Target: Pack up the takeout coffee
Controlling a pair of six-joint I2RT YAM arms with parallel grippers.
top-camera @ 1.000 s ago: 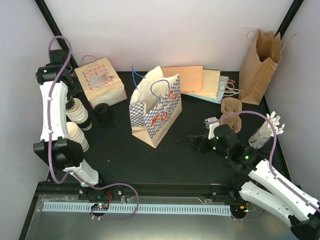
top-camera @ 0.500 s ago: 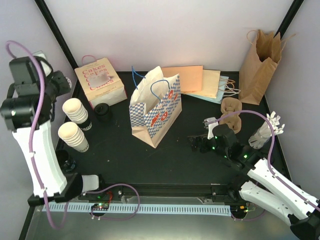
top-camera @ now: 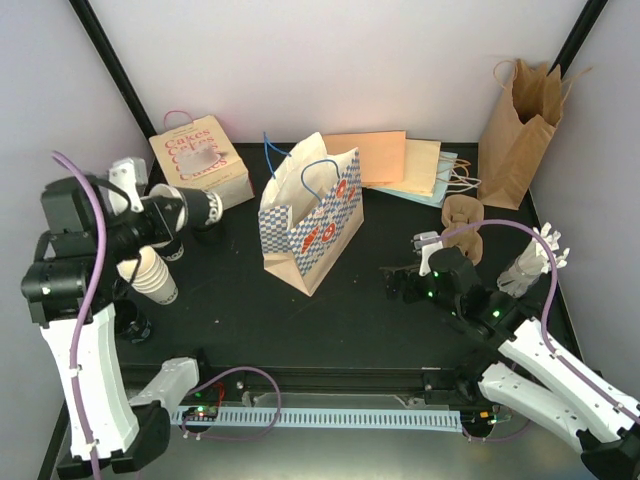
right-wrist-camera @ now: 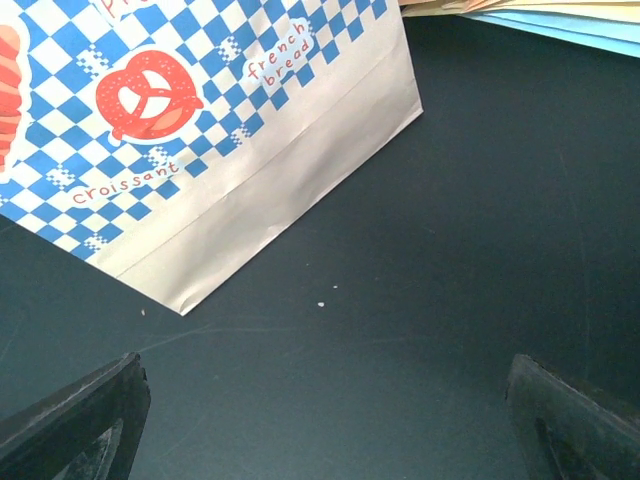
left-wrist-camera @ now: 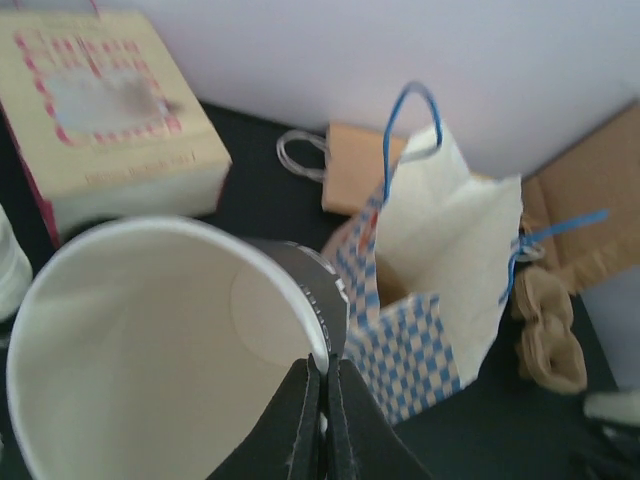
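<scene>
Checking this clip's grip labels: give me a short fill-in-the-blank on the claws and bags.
The left claw is ___ on the rim of the cream-white ribbed paper cup. The right claw hangs ___ and holds nothing. The tall brown paper bag stands in the far ___ corner.
Missing: shut; open; right.

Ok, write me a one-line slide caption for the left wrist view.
Left claw pinching the rim of an empty paper cup, open blue-checked bag ahead, cake box at upper left.

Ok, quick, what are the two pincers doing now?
Left pincer: closed on the rim of a cream-white paper cup.
Right pincer: open, holding nothing.
</scene>
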